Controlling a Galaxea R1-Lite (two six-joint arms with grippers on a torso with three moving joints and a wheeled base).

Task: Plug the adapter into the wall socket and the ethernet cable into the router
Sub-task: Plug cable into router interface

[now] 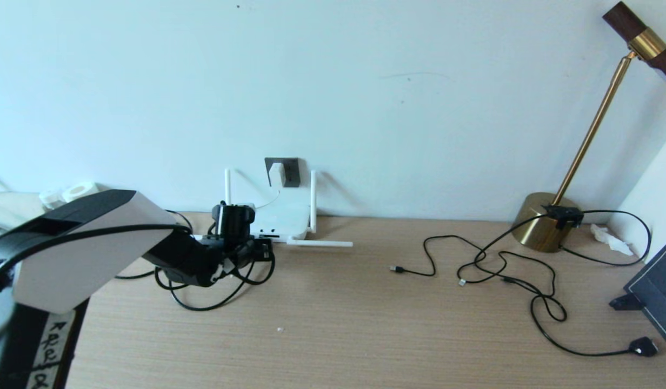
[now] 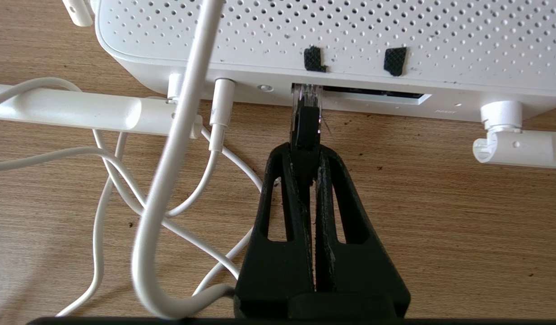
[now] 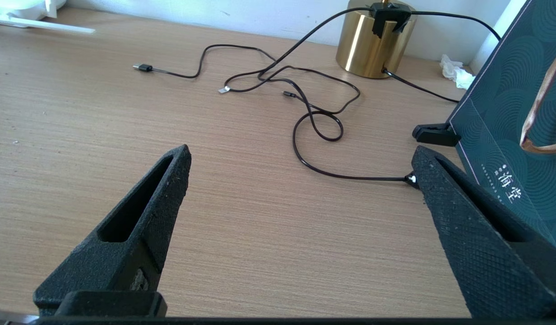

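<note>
1. As the left gripper [image 2: 306,155] reaches the router [image 2: 350,40] at the back of the wooden surface [image 2: 440,203], its fingers [image 2: 287,194] are pinched together on the black boot of the ethernet cable [image 2: 306,131], the clear tip at the mouth of a dark port.
2. Judged from the left wrist view, the plug looks small, rigid and light; the boot just behind the clear tip seems the best hold, since the cable behind it would flex.
3. Whether the tip is fully seated cannot be told; it appears only partly in.
4. Light and flat, the router may slide toward the wall under a push.
5. Behind it, the adapter [image 1: 276,174] sits in the wall socket [image 1: 290,172], a white cube on a dark grey plate, its thin cord trailing down.
6. Off to the right, the right gripper [image 3: 300,176] hovers over bare wood, fingers wide apart, empty.
</note>
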